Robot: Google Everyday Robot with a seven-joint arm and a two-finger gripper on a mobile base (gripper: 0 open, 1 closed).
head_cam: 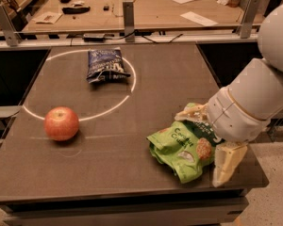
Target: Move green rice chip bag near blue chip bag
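Observation:
The green rice chip bag (179, 149) lies crumpled on the dark table near its front right corner. The blue chip bag (105, 65) lies at the back, inside the white circle. My gripper (208, 139) is at the green bag's right end. Its fingers are spread wide: one fingertip (189, 113) rests at the bag's far edge, the other (228, 165) hangs past its near right edge. The white wrist covers the bag's right part. The bag rests on the table.
A red apple (61, 123) sits at the left on the white circle line (108, 111). The table's front edge (122, 194) and right edge are close to the green bag. A cluttered workbench (146, 4) stands behind the table.

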